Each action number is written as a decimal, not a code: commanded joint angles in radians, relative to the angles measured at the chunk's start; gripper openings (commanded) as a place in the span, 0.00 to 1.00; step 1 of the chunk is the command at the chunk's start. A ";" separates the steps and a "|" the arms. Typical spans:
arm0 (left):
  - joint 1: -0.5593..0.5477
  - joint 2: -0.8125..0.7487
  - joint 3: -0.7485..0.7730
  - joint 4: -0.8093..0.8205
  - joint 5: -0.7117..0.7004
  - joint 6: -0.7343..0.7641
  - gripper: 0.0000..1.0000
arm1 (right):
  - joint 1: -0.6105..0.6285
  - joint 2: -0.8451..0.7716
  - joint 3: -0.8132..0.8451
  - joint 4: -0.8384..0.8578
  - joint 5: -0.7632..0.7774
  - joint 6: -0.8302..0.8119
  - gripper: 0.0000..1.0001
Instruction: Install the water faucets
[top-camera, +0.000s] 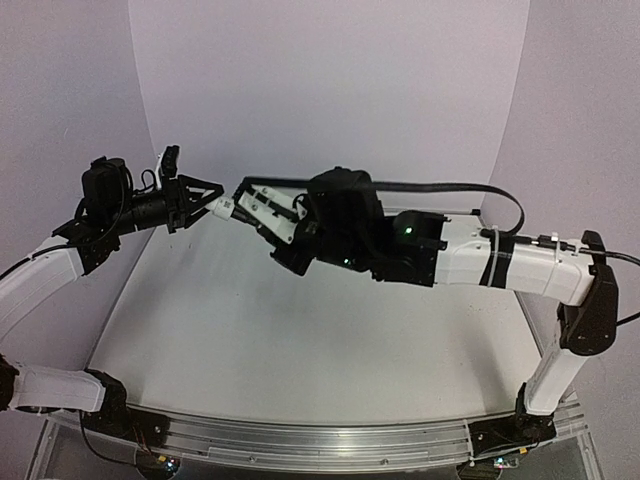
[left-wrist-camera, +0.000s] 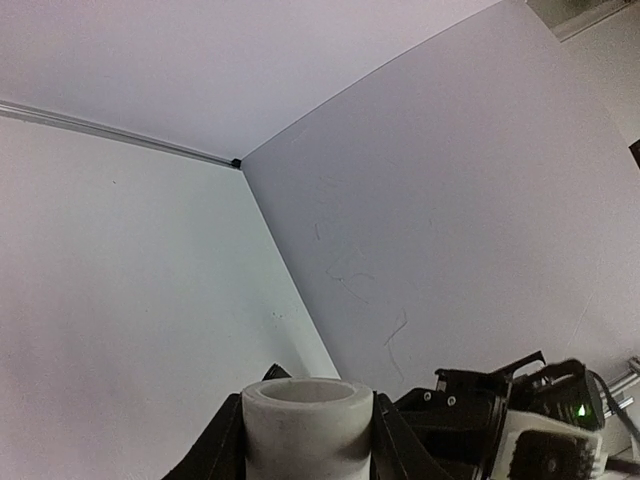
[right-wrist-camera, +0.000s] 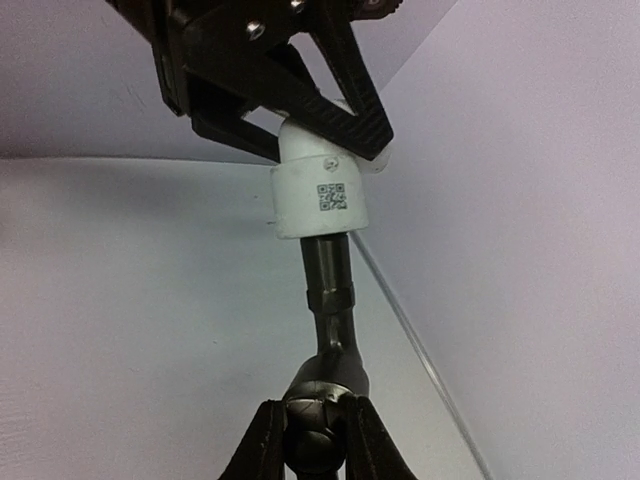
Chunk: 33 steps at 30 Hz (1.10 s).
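Note:
Both grippers meet in mid-air above the back left of the table (top-camera: 300, 330). My left gripper (top-camera: 213, 205) is shut on the stubby white fitting (left-wrist-camera: 308, 425), whose open end faces the left wrist camera. My right gripper (right-wrist-camera: 315, 422) is shut on the body of the black tap (right-wrist-camera: 330, 300). The tap's straight stem enters the end of the white fitting (right-wrist-camera: 312, 195), which carries a small QR label. The left gripper's black fingers (right-wrist-camera: 345, 85) clamp the fitting's far end. In the top view the right gripper (top-camera: 243, 195) is on the tap, and a short piece of the tap's stem shows there.
White walls enclose the table at the back and both sides. The right gripper's body (left-wrist-camera: 520, 430) shows close beside the left gripper. A black cable (top-camera: 450, 188) arcs over the right arm.

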 joint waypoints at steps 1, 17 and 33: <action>-0.024 -0.019 0.070 0.149 0.174 -0.017 0.00 | -0.161 -0.075 0.037 -0.014 -0.476 0.315 0.00; -0.026 -0.030 0.013 0.382 0.274 -0.140 0.00 | -0.549 0.321 0.265 0.045 -1.324 1.153 0.00; -0.025 -0.025 0.018 0.323 0.252 -0.090 0.00 | -0.560 0.249 0.178 0.061 -1.250 1.116 0.50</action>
